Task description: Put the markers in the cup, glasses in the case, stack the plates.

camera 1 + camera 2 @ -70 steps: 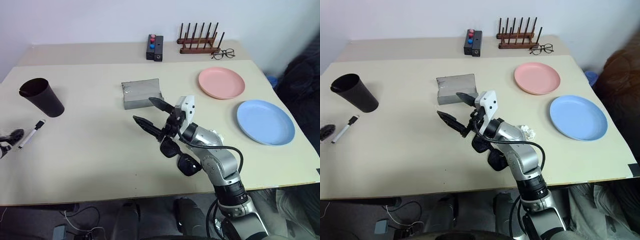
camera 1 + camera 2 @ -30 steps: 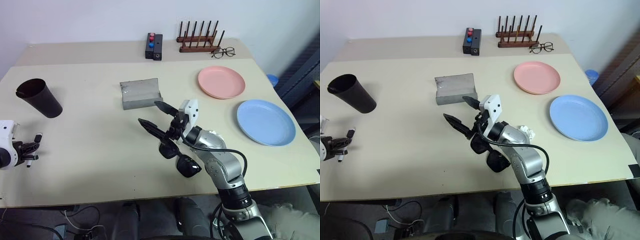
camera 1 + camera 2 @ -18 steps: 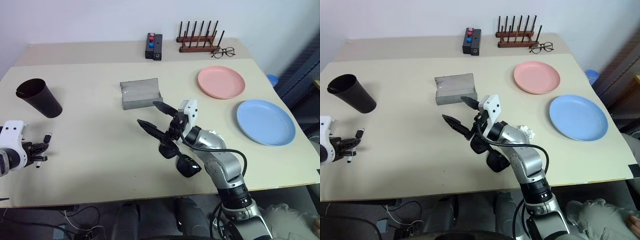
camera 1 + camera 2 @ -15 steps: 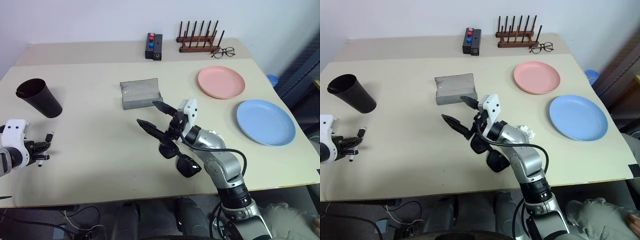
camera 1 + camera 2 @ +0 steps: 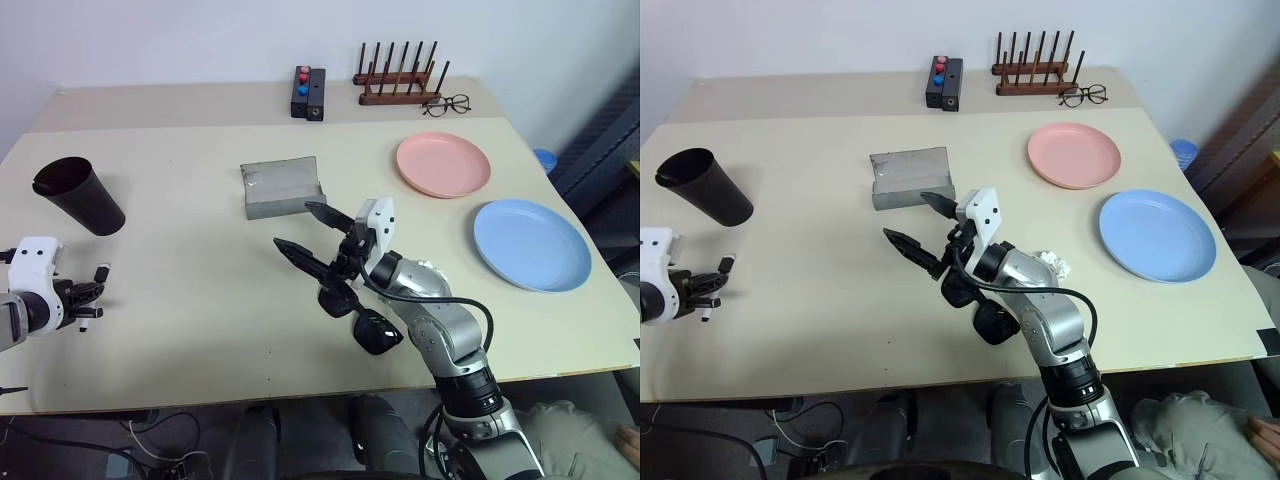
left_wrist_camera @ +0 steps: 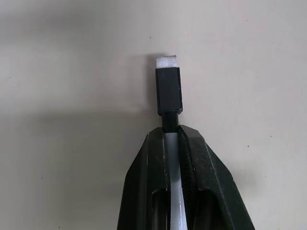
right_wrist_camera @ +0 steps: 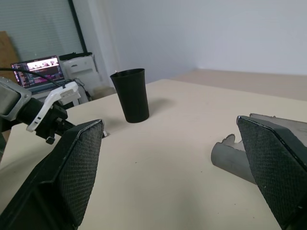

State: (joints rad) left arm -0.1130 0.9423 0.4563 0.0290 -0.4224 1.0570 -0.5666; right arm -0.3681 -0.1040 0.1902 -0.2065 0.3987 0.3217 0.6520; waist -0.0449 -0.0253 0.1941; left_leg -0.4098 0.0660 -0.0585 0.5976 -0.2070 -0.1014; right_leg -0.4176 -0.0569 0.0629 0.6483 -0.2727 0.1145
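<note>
Nowhere does the marker (image 6: pixel 169 96) show lettering.

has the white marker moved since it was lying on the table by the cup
Yes. The white marker is off the table, clamped in the left gripper, nearer the robot's side of the table than the black cup.

This looks like a robotics lab or a test room in an office. The wide beige desk (image 5: pixel 200 300) stands against a bare white wall (image 5: pixel 200 40), and loose cables (image 5: pixel 150 440) lie on the dark floor under its near edge. Beyond the right arm's fingers (image 7: pixel 76 172), past the far side of the desk, a laptop (image 7: pixel 41 67) with a lit screen stands beside a white machine (image 7: pixel 81 64) and a shuttered window (image 7: pixel 43 28). A small black box with red and blue buttons (image 5: pixel 308 93) sits at the back.
</note>
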